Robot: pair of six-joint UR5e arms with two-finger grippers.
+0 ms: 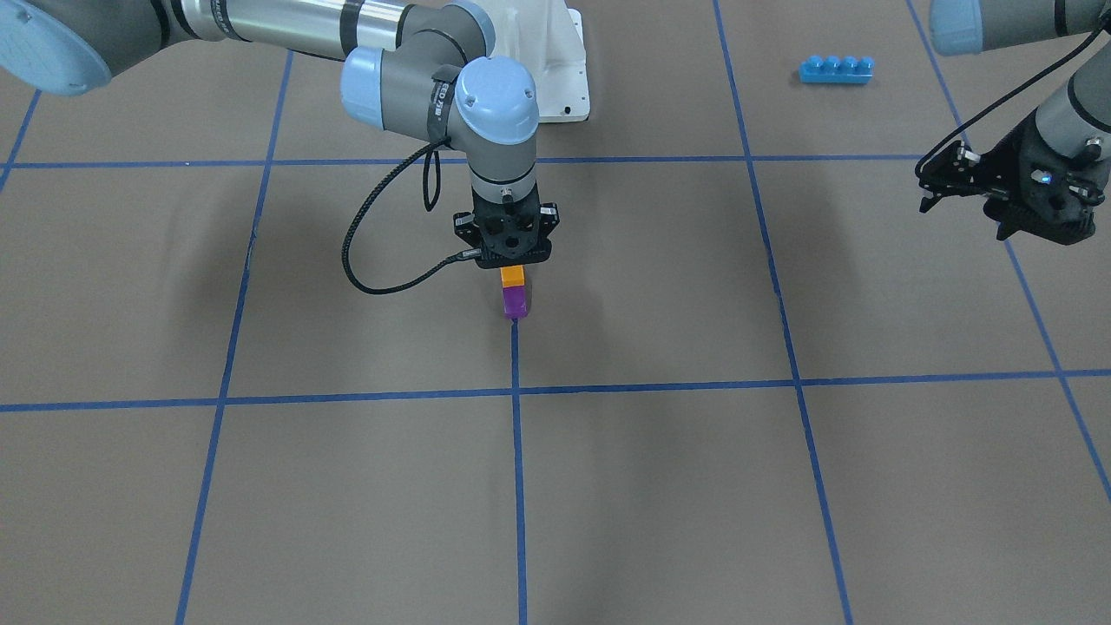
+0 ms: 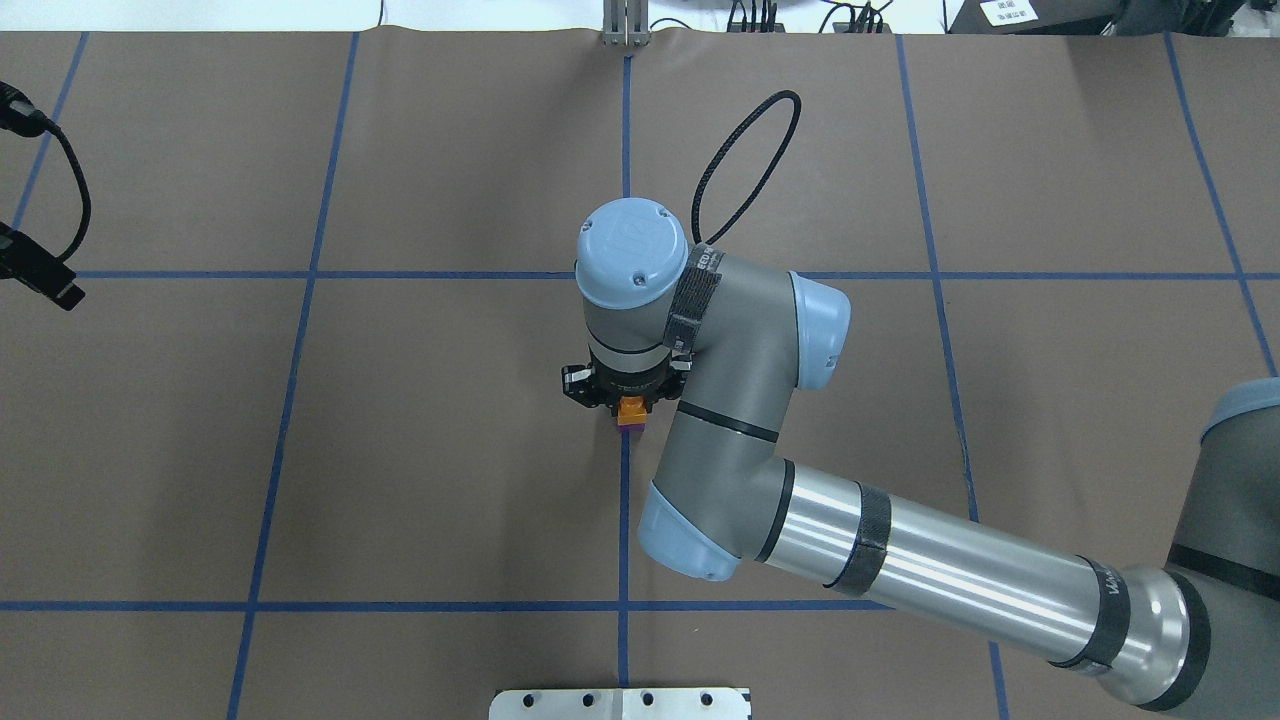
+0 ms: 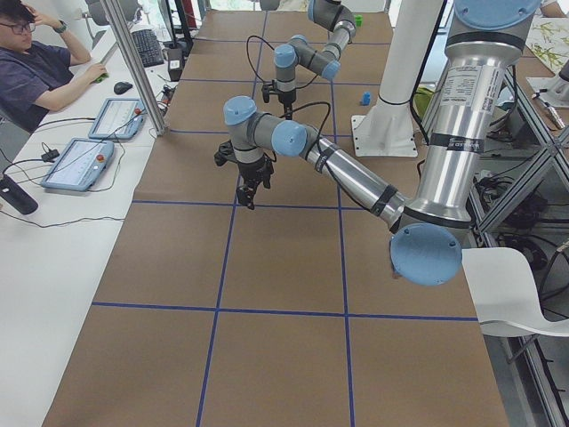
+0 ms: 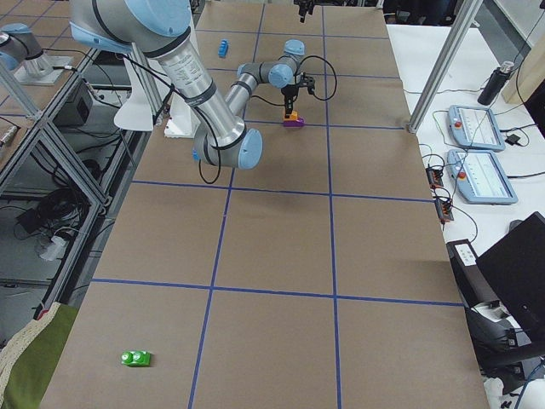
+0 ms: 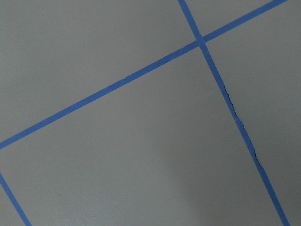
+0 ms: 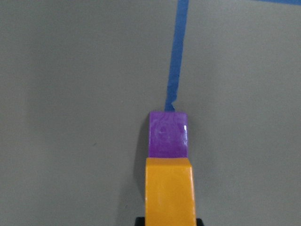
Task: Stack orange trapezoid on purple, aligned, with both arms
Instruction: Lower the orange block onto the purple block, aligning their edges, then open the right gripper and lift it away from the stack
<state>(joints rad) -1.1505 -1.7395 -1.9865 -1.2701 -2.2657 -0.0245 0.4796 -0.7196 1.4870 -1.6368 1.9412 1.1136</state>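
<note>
The orange trapezoid [image 1: 512, 275] sits on top of the purple block [image 1: 515, 302], which stands on the table at the end of a blue tape line. The right wrist view shows orange [image 6: 169, 188] directly over purple [image 6: 168, 134], with their sides in line. My right gripper [image 1: 513, 263] points straight down and is shut on the orange trapezoid. From overhead, the right arm hides most of the stack, leaving only an orange edge [image 2: 632, 409] and a bit of purple. My left gripper [image 1: 963, 217] hangs open and empty, far off to the side above the table. Its wrist view shows only bare table.
A long blue four-stud brick [image 1: 836, 69] lies near the white base pedestal [image 1: 564, 61]. A green toy [image 4: 136, 359] lies at the far end of the table. An operator [image 3: 36, 71] sits beside the table with tablets [image 3: 76, 165].
</note>
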